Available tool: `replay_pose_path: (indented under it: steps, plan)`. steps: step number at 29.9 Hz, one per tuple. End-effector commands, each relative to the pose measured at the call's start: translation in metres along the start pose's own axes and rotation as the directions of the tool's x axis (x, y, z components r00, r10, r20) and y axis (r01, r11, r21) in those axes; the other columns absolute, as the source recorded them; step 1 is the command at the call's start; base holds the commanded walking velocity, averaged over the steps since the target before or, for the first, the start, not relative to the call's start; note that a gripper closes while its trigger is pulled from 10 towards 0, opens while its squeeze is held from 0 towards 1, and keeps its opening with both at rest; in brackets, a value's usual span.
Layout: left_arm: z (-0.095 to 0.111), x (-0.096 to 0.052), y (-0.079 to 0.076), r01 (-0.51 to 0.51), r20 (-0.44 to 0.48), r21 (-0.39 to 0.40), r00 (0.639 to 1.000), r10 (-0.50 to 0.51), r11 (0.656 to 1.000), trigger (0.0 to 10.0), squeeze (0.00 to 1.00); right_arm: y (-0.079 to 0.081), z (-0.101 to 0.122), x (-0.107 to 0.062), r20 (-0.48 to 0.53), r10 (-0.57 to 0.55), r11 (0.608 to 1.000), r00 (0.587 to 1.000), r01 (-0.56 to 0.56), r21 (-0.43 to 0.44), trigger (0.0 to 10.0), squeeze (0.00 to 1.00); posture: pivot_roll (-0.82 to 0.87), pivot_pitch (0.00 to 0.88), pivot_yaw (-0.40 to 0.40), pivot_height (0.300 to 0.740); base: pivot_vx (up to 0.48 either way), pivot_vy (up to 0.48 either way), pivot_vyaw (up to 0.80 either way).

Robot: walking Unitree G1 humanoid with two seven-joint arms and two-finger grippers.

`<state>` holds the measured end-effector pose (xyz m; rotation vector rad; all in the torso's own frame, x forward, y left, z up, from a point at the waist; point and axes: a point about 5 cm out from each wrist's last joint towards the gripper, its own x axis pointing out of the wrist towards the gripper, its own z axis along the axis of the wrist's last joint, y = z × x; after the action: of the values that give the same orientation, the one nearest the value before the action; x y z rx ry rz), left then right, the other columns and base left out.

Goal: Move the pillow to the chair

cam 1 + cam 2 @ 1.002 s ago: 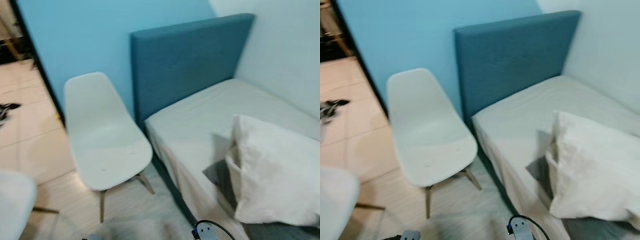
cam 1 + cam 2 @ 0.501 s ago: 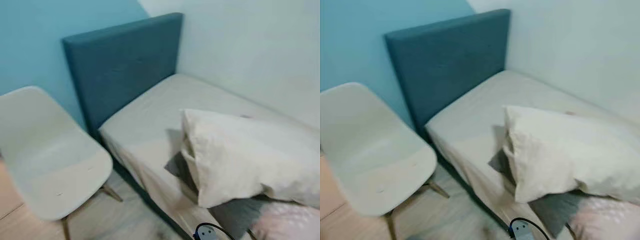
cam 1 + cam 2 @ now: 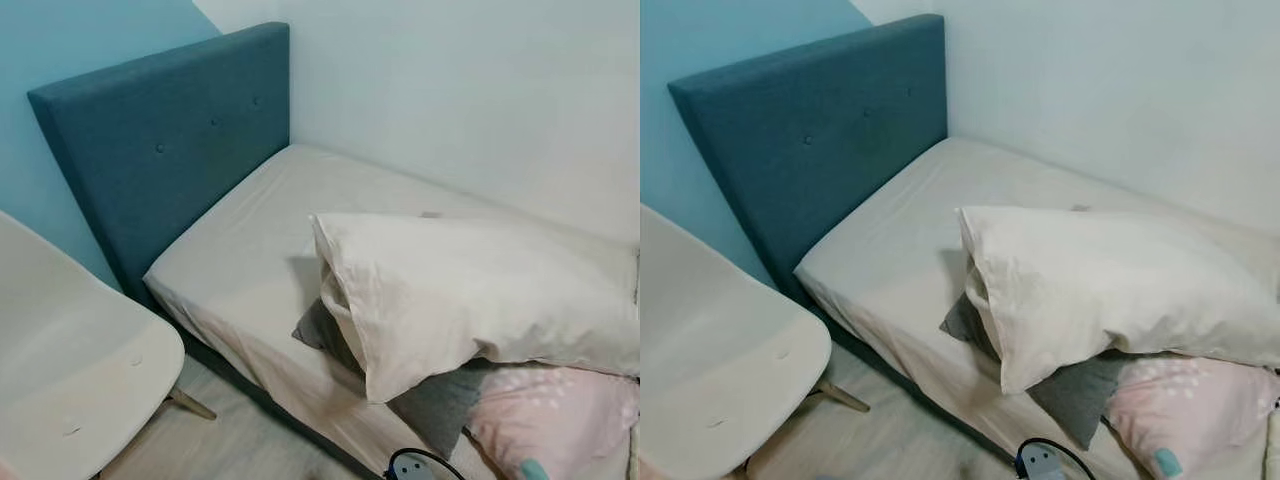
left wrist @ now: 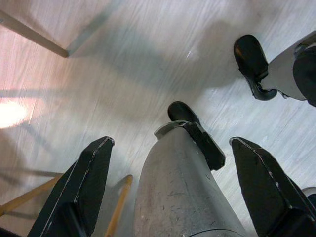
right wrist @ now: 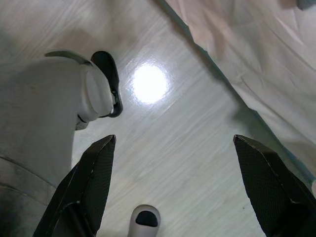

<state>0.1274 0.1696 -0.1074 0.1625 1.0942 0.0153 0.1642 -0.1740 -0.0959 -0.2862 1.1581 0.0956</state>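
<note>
Currently pillow [image 3: 470,295] lies on the bed [image 3: 250,250], white, propped over a grey cushion [image 3: 440,405] and touching a pink pillow [image 3: 545,415]. Blue headboard [image 3: 160,150] stands at the bed's end against the wall [image 3: 450,90]. White chair [image 3: 65,380] sits on the floor just beside the bed, on the robot's left. Left gripper [image 4: 173,187] hangs over the wood floor [image 4: 148,59], fingers spread wide, holding nothing. Right gripper [image 5: 175,185] likewise spread wide, holding nothing, beside the bed sheet [image 5: 256,54].
</note>
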Motion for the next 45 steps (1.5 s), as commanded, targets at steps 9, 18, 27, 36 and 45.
replay_pose_path:
  steps: [9,18,27,36,45]
  plan:
    - [-0.009,-0.002,-0.002,0.004,-0.027,0.006,1.000,-0.004,1.000,10.0,0.00,0.002,-0.007,0.000,-0.023,0.005,1.000,1.000,-0.005,0.011,10.0,0.00,-0.08,0.076,-0.018,0.740,0.000,0.000,-0.64]
    - [-0.009,-0.001,-0.002,0.003,-0.028,0.004,1.000,-0.003,1.000,10.0,0.00,0.002,-0.007,0.000,-0.020,0.001,1.000,1.000,0.000,0.019,10.0,0.00,-0.08,0.080,-0.019,0.740,0.000,0.000,-0.65]
    - [-0.007,-0.001,-0.003,0.006,-0.022,0.005,1.000,-0.006,1.000,10.0,0.00,0.001,-0.005,0.000,-0.001,-0.020,0.999,1.000,0.020,0.047,10.0,0.00,-0.09,0.077,-0.021,0.740,0.000,0.000,-0.65]
    - [-0.007,-0.001,-0.004,0.001,-0.017,-0.010,1.000,-0.001,1.000,10.0,0.00,-0.001,-0.002,-0.001,0.060,-0.069,0.981,0.996,0.057,0.184,10.0,0.00,-0.08,0.076,-0.023,0.740,0.000,0.000,-0.64]
    - [-0.010,-0.002,0.000,-0.051,-0.011,-0.078,0.999,0.050,0.996,10.0,0.00,-0.096,0.129,-0.031,0.475,-0.241,0.825,0.846,-0.079,0.560,10.0,0.00,-0.10,0.090,-0.006,0.740,0.000,0.000,-0.67]
